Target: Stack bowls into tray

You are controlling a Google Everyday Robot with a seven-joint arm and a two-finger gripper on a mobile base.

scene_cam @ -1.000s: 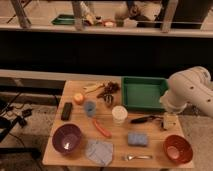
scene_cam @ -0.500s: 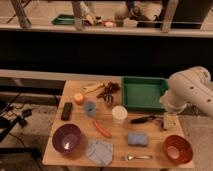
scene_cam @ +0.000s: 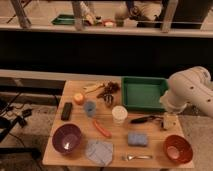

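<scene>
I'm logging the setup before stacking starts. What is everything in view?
table: 1, wooden, centre
purple bowl: 1, purple, front left
orange-red bowl: 1, orange-red, front right
tray: 1, green, back right
cup: 1, white, middle
small cup: 1, blue, left of middle
round fruit: 1, orange, back left
block: 1, black, left edge
sausage-like item: 1, red, front middle
sponge: 1, blue, front right
cloth: 1, grey-blue, front edge
utensil: 1, silver, front edge
tool: 1, black handle, right of cup
far tray: 1, green, background counter
arm: 1, white, right
gripper: 1, pale, above table between tray and orange-red bowl
</scene>
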